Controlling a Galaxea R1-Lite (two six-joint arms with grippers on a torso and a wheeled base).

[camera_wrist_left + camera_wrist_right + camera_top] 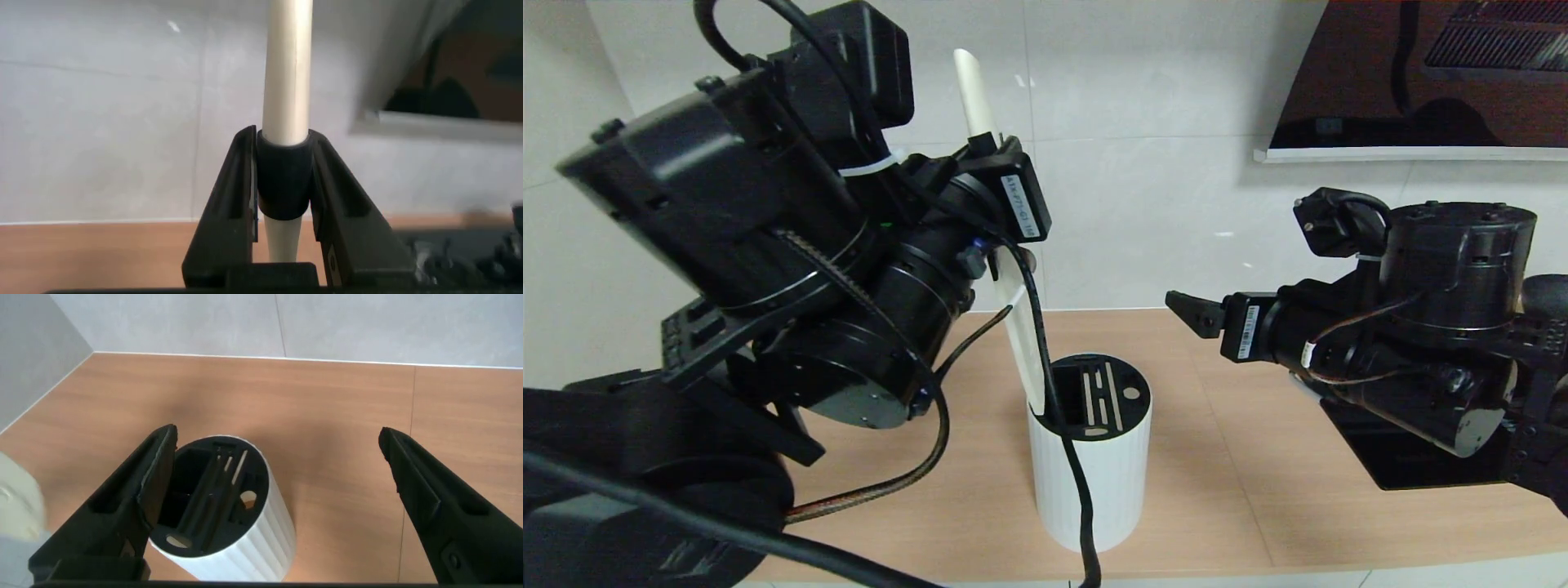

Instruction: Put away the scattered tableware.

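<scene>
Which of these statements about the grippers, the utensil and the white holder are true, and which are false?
1. The left gripper is shut on a pale utensil. True.
2. The right gripper holds a fork. False: it is open and empty, above the counter.
3. The holder lies on its side. False: it stands upright on the counter.
4. The pale utensil's lower end reaches the holder's slotted top. True.
</scene>
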